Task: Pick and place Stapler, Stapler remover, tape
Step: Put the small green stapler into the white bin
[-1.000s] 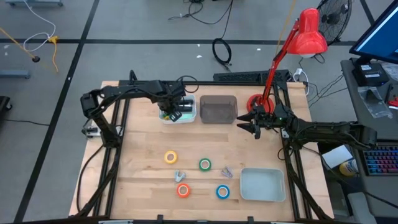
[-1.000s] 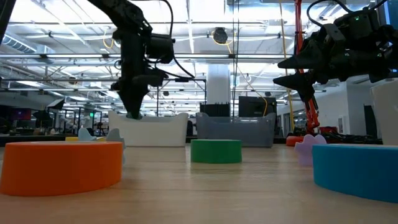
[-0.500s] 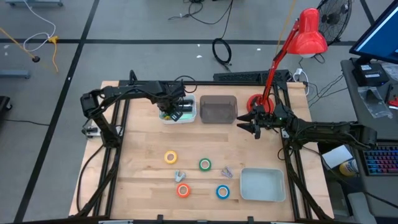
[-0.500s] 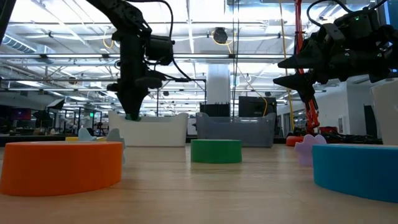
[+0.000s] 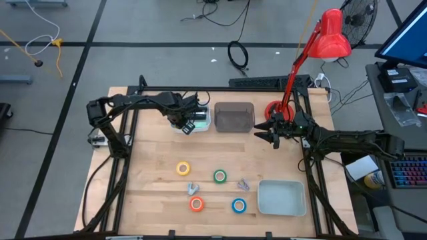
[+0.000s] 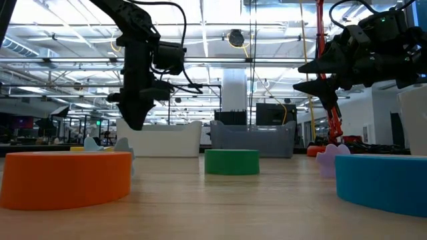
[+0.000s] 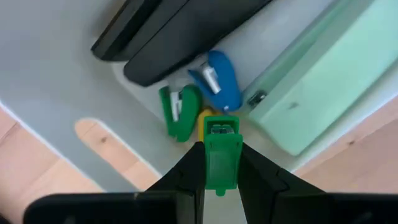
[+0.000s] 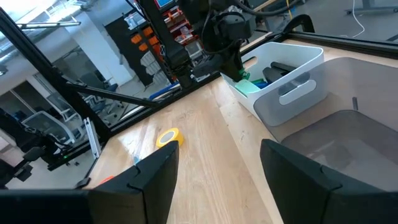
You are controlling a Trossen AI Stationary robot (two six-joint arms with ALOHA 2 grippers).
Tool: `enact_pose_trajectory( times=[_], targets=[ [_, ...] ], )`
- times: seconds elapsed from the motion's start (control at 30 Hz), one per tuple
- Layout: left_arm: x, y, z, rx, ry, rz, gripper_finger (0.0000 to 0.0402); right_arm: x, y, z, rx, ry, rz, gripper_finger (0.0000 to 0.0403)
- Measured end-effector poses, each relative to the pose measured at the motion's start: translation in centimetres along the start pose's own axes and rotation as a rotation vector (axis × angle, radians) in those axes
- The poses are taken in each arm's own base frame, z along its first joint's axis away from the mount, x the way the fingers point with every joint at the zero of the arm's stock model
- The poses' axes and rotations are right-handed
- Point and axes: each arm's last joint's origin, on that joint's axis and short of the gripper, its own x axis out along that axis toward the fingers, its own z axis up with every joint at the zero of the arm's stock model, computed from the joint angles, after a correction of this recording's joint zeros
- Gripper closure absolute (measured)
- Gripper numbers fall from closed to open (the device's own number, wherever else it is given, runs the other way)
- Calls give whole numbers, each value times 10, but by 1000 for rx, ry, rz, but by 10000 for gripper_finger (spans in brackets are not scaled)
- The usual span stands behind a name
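Note:
My left gripper (image 7: 221, 163) hangs over the near left part of the white bin (image 5: 200, 120), shut on a small green stapler (image 7: 221, 144). Below it in the bin lie black staplers (image 7: 180, 31), a blue one (image 7: 219, 79), another green one (image 7: 179, 112) and a mint-green one (image 7: 311, 81). The yellow (image 5: 183, 169), green (image 5: 219, 176), orange (image 5: 196, 204) and blue (image 5: 239, 205) tape rolls lie flat on the table. Between them lie a grey stapler remover (image 5: 193, 189) and a purple one (image 5: 243, 184). My right gripper (image 5: 272, 133) waits open at the right. My left gripper pinches the small green stapler by its two long sides (image 7: 211, 163) between its two fingers. The fingers (image 7: 194, 163) point down from above and lie along its length. The stapler is lifted clear above the things in the bin.
A dark grey bin (image 5: 233, 117) stands right of the white one. A white tray (image 5: 281, 198) sits at the near right. A red lamp (image 5: 331, 35) rises at the far right corner. Bare wood lies at the table's near left.
My left gripper, still shut on the green stapler, has gone a little toward the table's left edge and slightly down over the white bin, and its wrist has rolled somewhat.

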Motion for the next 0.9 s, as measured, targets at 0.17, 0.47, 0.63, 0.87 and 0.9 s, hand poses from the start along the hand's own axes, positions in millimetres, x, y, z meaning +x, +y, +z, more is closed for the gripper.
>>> enact_pose_trajectory(
  times=[0.17, 0.47, 0.63, 0.87, 0.9],
  targets=[
    [0, -1, 3, -2, -33, -15, 330, 0, 0, 0, 0, 0, 0, 183],
    [0, -1, 3, 13, -30, -14, 321, 0, 0, 0, 0, 0, 0, 179],
    [0, -1, 3, 13, -30, -14, 280, 0, 0, 0, 0, 0, 1, 181],
    [-1, 0, 1, 13, -9, -23, 226, 0, 0, 0, 0, 0, 0, 181],
    [-3, 1, 1, 11, -8, -34, 222, 0, 0, 0, 0, 0, 1, 181]
  ],
)
